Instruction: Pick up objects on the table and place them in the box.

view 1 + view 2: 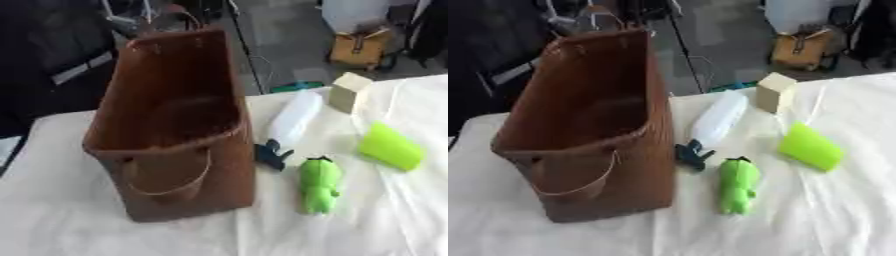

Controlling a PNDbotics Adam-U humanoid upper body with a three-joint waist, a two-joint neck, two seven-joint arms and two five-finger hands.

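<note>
On the white table, a tall brown basket stands at left. Just right of it lie a white spray bottle and a green toy. Farther right, a cream block stands far and a green cup lies nearer. Neither hand shows.

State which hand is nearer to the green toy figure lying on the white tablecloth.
Neither can be named: no hand shows in either view. The green toy figure lies right of the brown woven basket, nearer the robot's right side, so the right hand would probably reach it more easily.
</note>
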